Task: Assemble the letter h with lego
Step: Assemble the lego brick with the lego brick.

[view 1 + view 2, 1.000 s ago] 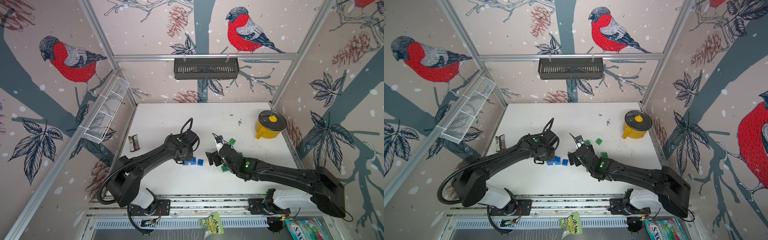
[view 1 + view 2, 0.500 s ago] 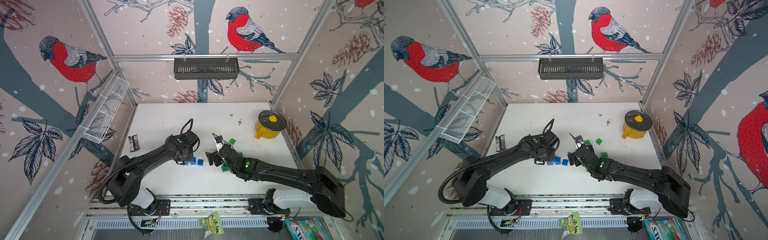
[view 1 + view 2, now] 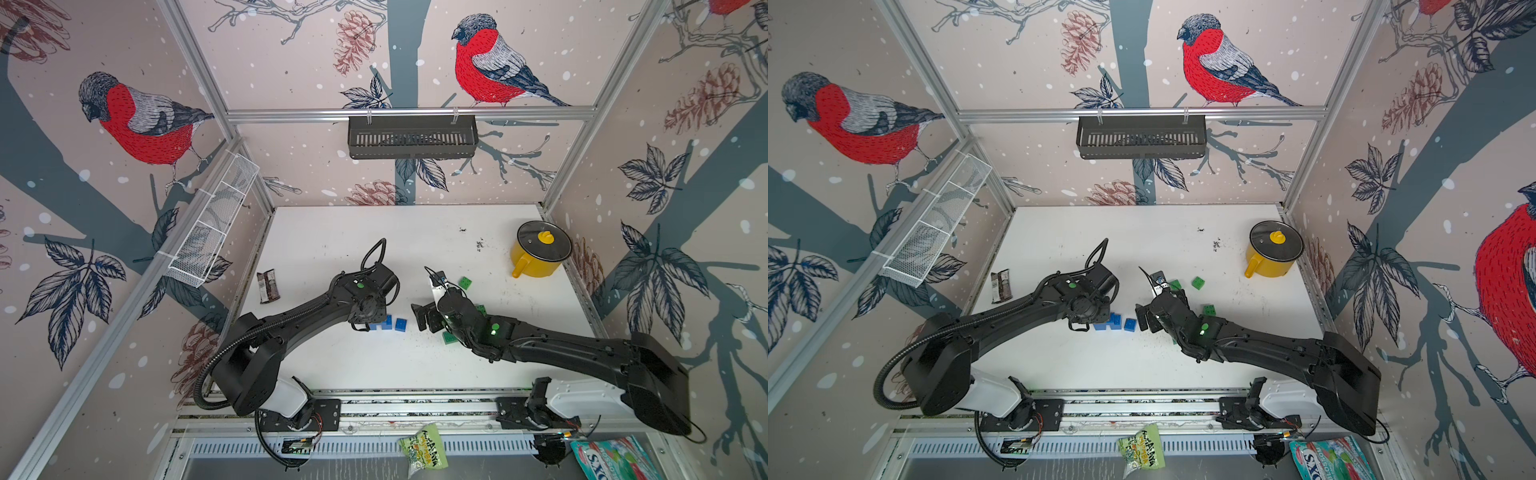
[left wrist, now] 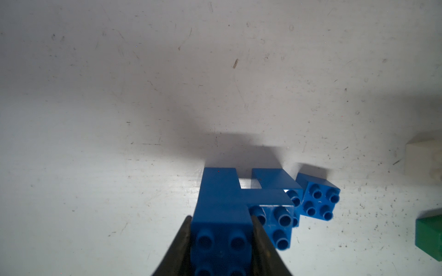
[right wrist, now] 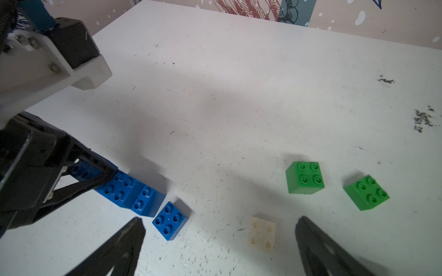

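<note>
left gripper (image 4: 221, 222): shut on the long column of the blue lego assembly (image 4: 222, 196), with its two dark fingers (image 4: 184, 239) pressed against opposite smooth sides of that column. the studs face the wrist camera. a shorter branch joins the column on one side, and a small gap of white desk (image 3: 332, 249) shows between them. in both top views the assembly sits near the middle of the desk, partly hidden under the left wrist (image 3: 384, 323) (image 3: 1113, 322). its far end appears to touch the surface.

loose blue cube (image 5: 169, 219): studs up, just beside the assembly's short branch, a narrow gap between them.

right gripper (image 5: 221, 222): jaws spread wide, holding nothing, hanging fairly high over the desk. seen from its wrist, the loose blue cube lies near one finger and the white brick (image 5: 262, 235) near the other.

first green cube (image 5: 305, 178) and second green cube (image 5: 366, 192): studs up, beyond the white brick, apart from each other.

yellow pot (image 3: 538, 253): lidded, near the far right corner, well apart from the bricks.
</note>
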Action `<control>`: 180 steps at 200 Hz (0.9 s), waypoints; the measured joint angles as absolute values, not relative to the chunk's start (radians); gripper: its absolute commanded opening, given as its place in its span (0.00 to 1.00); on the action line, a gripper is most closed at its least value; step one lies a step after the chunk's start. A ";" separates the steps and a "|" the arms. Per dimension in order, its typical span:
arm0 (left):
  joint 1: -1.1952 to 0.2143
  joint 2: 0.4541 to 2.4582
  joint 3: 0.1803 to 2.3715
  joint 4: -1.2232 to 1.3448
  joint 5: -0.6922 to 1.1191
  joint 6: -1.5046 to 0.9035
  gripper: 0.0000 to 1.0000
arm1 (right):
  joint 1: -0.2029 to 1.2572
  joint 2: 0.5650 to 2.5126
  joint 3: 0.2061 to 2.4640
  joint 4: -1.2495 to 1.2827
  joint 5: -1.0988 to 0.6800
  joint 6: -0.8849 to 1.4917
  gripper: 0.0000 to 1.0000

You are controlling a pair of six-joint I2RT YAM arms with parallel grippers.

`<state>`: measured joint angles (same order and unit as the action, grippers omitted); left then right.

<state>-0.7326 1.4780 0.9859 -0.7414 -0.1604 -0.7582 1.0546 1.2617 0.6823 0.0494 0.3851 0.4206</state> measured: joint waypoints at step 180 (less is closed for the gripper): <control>-0.739 1.448 0.976 -0.760 -0.187 -0.808 0.33 | 1.055 1.274 0.683 0.050 0.385 0.421 1.00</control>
